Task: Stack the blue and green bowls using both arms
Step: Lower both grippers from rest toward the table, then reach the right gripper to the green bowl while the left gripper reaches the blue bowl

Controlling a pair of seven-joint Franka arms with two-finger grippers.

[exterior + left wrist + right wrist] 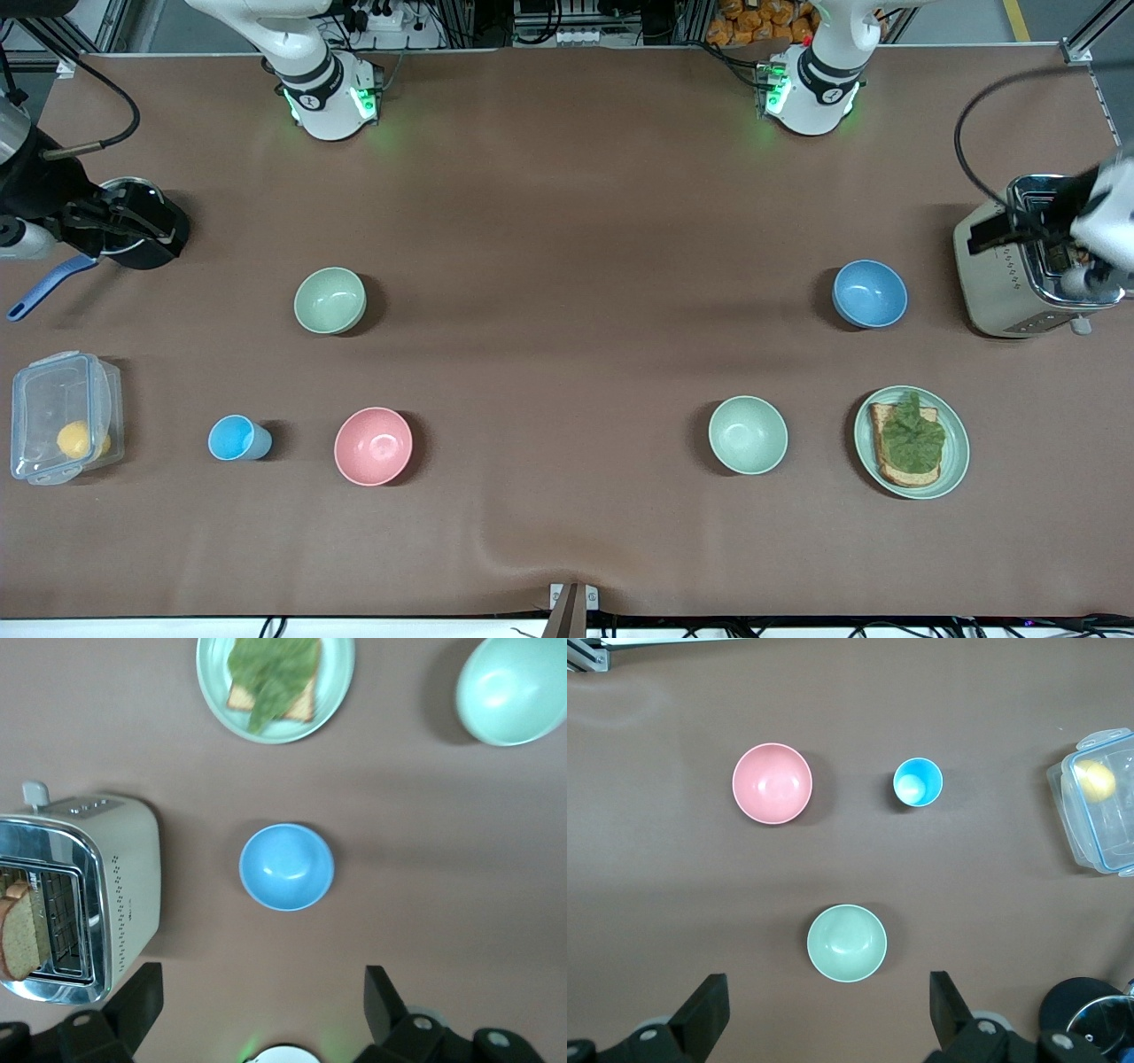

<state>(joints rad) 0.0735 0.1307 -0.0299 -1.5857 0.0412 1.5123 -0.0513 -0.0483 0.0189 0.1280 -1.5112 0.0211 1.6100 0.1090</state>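
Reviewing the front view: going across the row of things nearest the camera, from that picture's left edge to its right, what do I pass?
Clear lidded container → small light-blue cup → pink bowl → pale mint-green bowl → green plate with toast.

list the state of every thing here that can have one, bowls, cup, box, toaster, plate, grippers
round matte blue bowl: upright, empty
sage-green bowl: upright, empty, unstacked
paler mint bowl: upright, empty
pink bowl: upright, empty
light-blue cup: upright
clear plastic box: lidded, yellow item inside
toaster: bread in slot
green plate: toast with greens
left gripper: open, above toaster
right gripper: open, above black pot
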